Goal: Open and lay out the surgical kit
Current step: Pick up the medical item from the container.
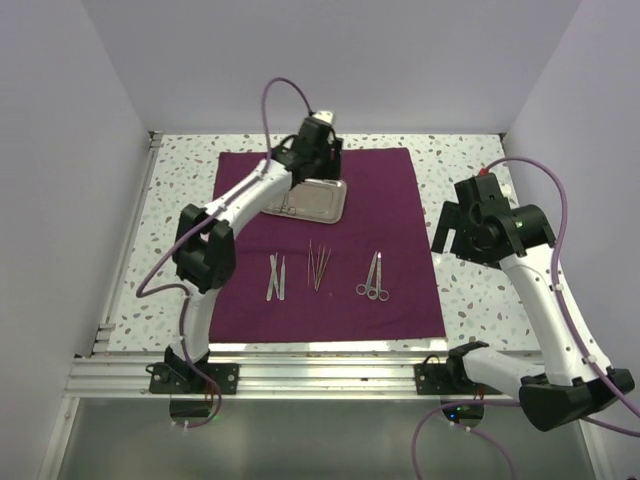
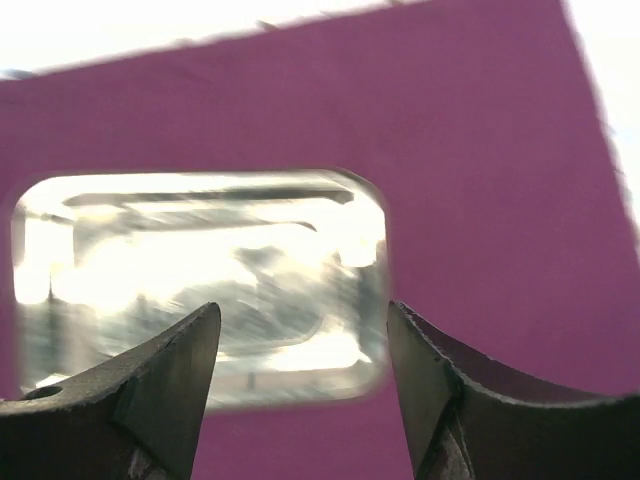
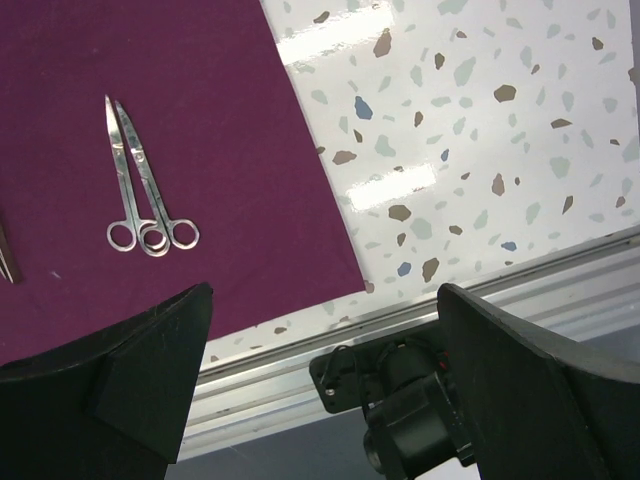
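L grip point(image 2: 300, 335): my jaws stand apart, nothing btwn them, no hold on anything.
tray vs L grip: tray point(image 2: 200, 270) sits right below my L tips and shows through the gap; top view has my L grip over its far edge. Contact: can't tell.
R grip point(image 3: 325, 300): my jaws stand fully wide, nothing held.
kit vs R grip: I hang over the bare table point(image 3: 450, 120) just R of the cloth point(image 3: 150, 60); scissors point(image 3: 145, 180) lie to my L on the cloth, apart from my tips.
cloth: spread flat, tray on its far half.
near row, L to R: tweezers point(image 1: 276, 277), probes point(image 1: 318, 265), scissors, all apart from the tray.
tray contents: one small metal item near its L end in top view, type unclear; wrist view too blurred.
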Robot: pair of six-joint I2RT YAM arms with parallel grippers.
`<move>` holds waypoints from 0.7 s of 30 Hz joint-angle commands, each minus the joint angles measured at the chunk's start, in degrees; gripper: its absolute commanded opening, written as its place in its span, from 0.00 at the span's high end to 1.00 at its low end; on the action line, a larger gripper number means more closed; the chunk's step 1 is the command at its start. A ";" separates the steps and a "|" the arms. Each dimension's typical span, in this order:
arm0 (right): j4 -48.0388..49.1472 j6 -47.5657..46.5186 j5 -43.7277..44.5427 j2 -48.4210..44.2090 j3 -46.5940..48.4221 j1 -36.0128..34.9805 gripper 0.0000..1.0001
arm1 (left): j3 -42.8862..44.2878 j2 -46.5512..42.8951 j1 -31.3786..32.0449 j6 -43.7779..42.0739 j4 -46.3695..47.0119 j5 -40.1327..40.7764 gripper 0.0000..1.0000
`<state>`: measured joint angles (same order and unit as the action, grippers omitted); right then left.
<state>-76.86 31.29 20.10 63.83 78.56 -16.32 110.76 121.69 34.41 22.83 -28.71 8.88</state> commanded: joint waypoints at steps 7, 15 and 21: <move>-2.24 2.37 1.87 3.84 4.84 0.32 0.02 | 11.93 13.99 -9.36 -12.63 -1.88 4.39 0.30; -4.17 2.81 3.19 5.25 6.34 0.23 0.02 | 17.03 20.34 -10.59 -14.30 -0.65 5.35 0.30; -5.23 2.81 3.90 5.77 6.07 0.23 0.02 | 17.65 22.10 -11.03 -14.22 0.67 6.06 0.30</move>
<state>-76.90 33.08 21.89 69.12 82.43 -16.32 125.64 143.63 24.01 9.82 -30.50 13.80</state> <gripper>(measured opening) 0.985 0.698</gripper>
